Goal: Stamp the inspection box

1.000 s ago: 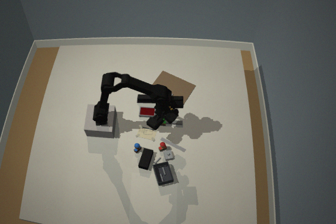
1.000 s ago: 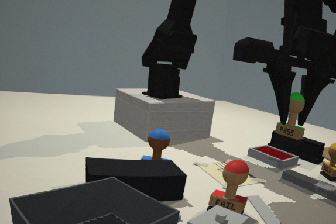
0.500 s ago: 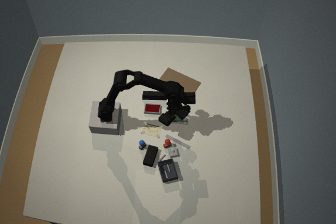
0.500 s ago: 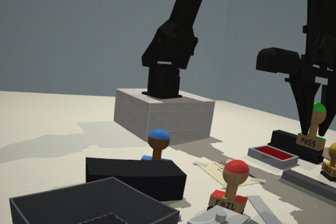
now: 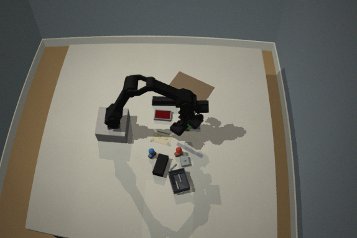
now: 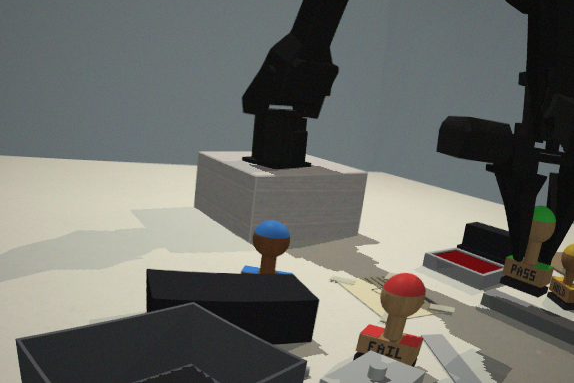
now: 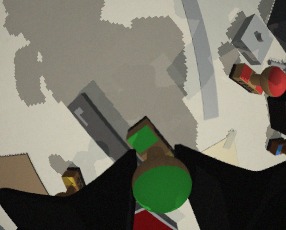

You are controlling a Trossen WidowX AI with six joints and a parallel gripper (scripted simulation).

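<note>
My gripper [image 5: 187, 127] [image 6: 534, 259] [image 7: 155, 153] is shut on the green-topped PASS stamp [image 6: 528, 273] [image 7: 162, 187], which is upright beside the dark grey rail [image 6: 530, 315] [image 7: 100, 122]. Whether its base touches the bench I cannot tell. The red ink pad [image 5: 163, 114] [image 6: 465, 262] [image 7: 150, 221] lies open to the left of the stamp in the exterior view. The cream card [image 5: 162, 141] [image 6: 357, 295] [image 7: 220, 154] lies on the bench with small clips at its corners. Its dark lines are too small to read, and I cannot tell whether the box holds a print.
The yellow HOLD stamp [image 6: 561, 288] [image 7: 71, 180] stands close beside the PASS stamp. The red FAIL stamp [image 5: 178, 151] [image 6: 402, 298], blue stamp [image 5: 151, 151] [image 6: 271, 243], black block [image 5: 160, 164] [image 6: 230, 318] and dark tray [image 6: 100, 338] are at the front. A black bar [image 5: 163, 101] lies behind the pad.
</note>
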